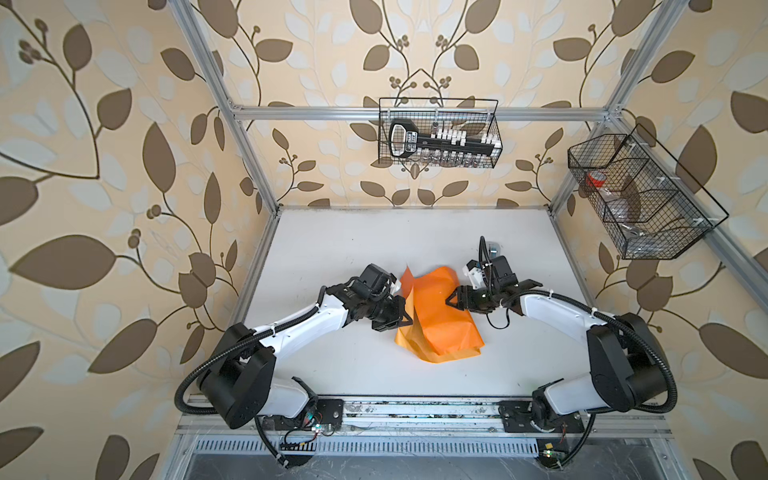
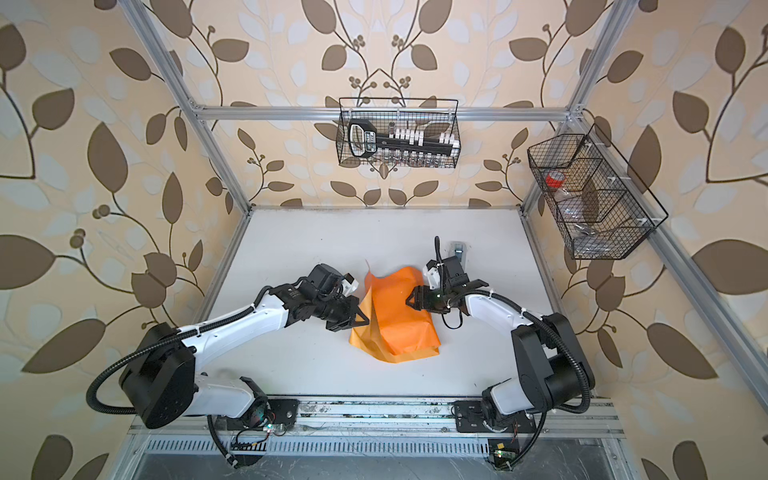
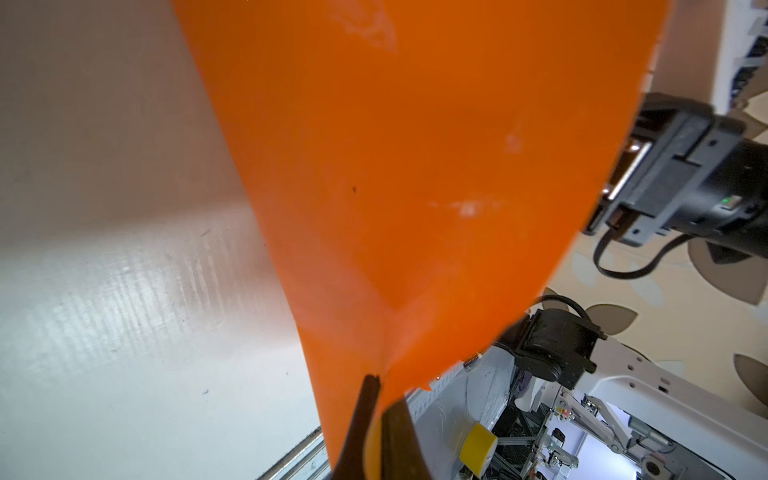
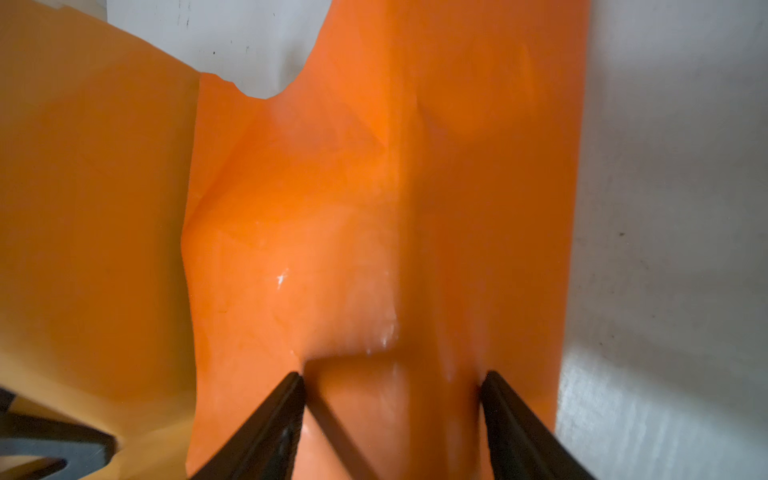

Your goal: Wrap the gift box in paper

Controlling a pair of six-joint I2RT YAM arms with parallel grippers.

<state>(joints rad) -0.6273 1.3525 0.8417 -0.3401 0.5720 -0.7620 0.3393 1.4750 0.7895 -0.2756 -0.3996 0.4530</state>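
Mid-fold on the table point(image 1: 332, 257), the left gripper point(image 3: 380, 395) pinches a raised flap of the paper point(image 1: 440, 316) while the right gripper point(image 4: 392, 376), jaws spread, seemingly clamps the hidden gift box through it; next, the flap needs drawing across taut.

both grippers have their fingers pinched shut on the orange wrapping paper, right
Not quite. Only the left gripper is pinched shut on the large orange glossy sheet of wrapping paper. On the right gripper the fingers stand wide apart, tips against the paper, as the right wrist view shows.
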